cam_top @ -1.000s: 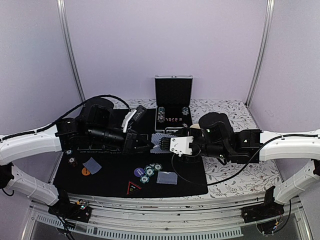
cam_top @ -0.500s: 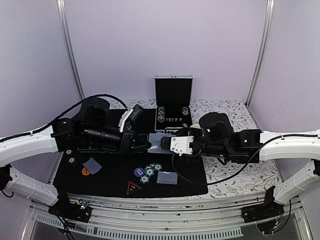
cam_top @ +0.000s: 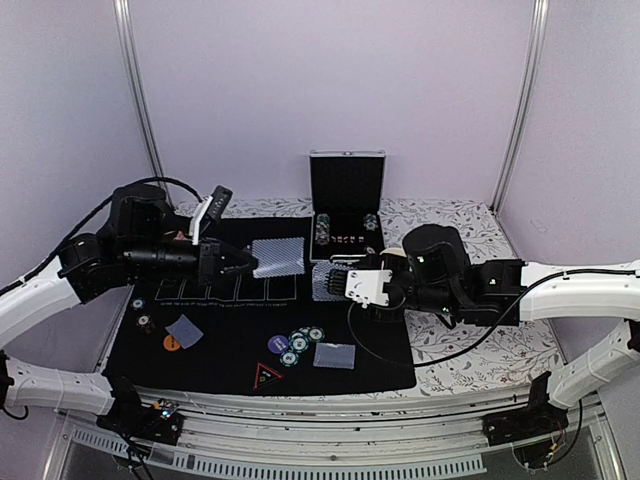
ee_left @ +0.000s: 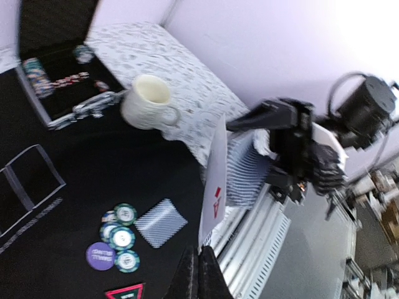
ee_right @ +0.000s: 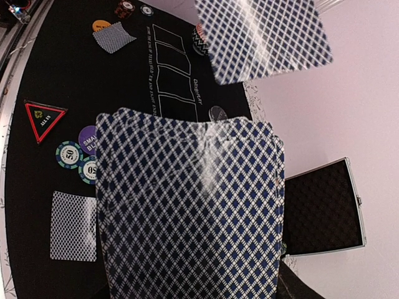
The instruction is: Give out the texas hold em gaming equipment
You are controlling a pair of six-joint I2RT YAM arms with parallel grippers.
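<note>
My left gripper is shut on the lower edge of one playing card, held in the air over the black mat. In the left wrist view the card stands upright above the closed fingers and shows a red ace face. My right gripper is shut on the fanned deck; the deck fills the right wrist view and hides the fingers. Green-and-white chips, a purple button and a face-down card lie on the near mat. Another card and an orange button lie at the left.
An open case with chip rows stands behind the mat. A cream mug sits on the patterned cloth beside the mat. A red-edged triangle marker lies near the front edge. Two small chips sit at the mat's left edge.
My left gripper has drawn back to the left, away from the deck, carrying one card with it. The right arm and deck have stayed nearly still.
</note>
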